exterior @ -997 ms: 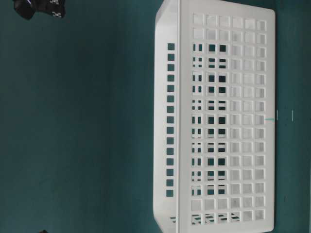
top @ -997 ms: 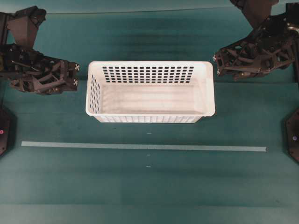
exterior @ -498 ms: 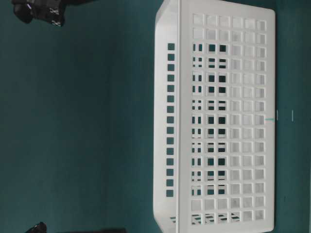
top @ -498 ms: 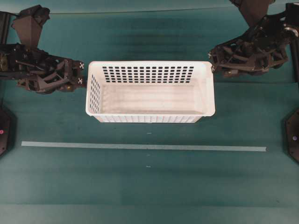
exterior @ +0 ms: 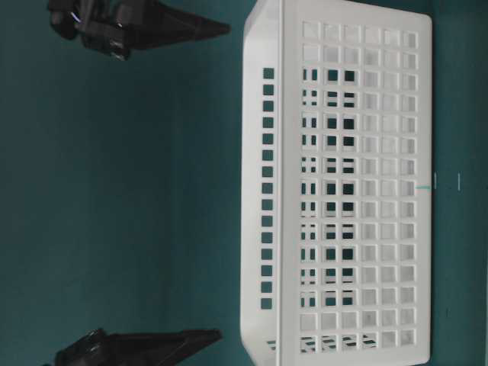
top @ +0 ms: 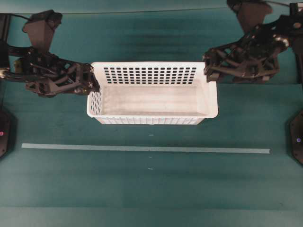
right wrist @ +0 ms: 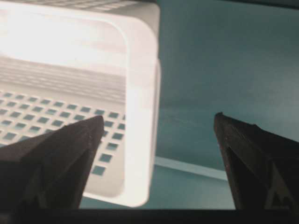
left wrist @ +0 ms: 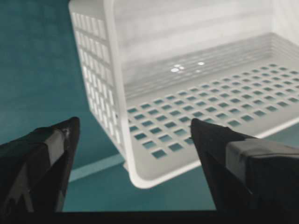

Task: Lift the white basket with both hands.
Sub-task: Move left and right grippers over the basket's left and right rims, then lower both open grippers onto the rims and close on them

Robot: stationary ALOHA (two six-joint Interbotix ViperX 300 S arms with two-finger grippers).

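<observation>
White basket (top: pixel 152 93) is being flanked on the bench (top: pixel 151 184), long axis running arm to arm; left end effector (top: pixel 90 79) and right end effector (top: pixel 208 67), jaws spread, are being lined up astride opposite end rims, equally near.

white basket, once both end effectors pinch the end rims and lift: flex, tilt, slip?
The white basket looks empty with slotted thin plastic walls, so probably light. Held only at its short ends, the long span may bow slightly. The rolled rim looks smooth; the left end effector and right end effector stand open near opposite back corners, so it might tilt forward if they slip.
</observation>
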